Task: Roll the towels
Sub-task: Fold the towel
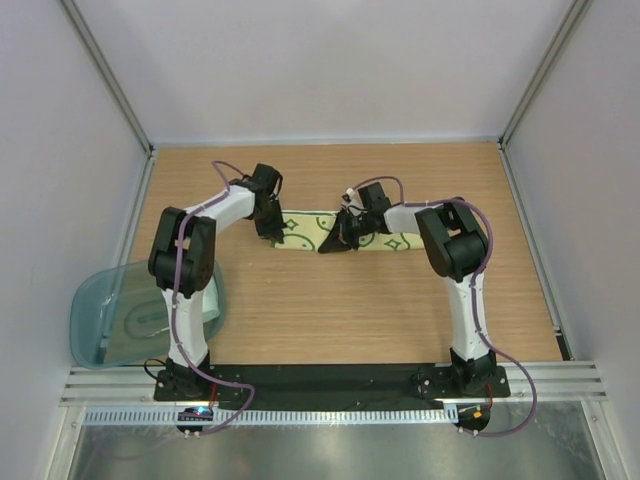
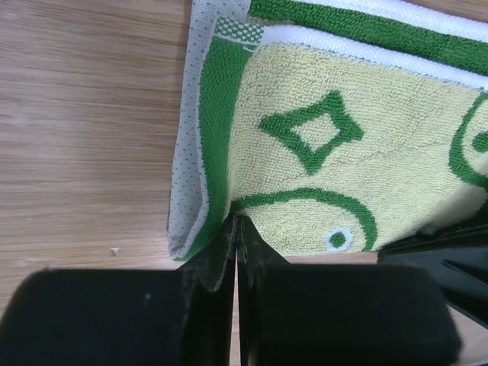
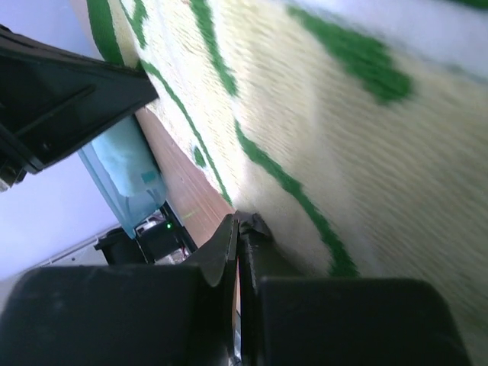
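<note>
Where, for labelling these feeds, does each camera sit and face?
Top external: above and behind, looking down at the table; both arms, bases nearest.
Left wrist: looks down past the shut left fingers at the patterned towel.
Right wrist: looks along the shut right fingers across the towel toward the bin.
Shared: all show the towel; top and right wrist show the bin.

A wood-grain desk (image 1: pixel 350 320) sits boxed by plain white walls (image 1: pixel 320 60); a grey, perhaps metal, floor (image 1: pixel 330 455) lies in front.

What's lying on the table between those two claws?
A stretch of the green-and-cream towel, which both the left gripper and right gripper pinch; the top view shows it.
</note>
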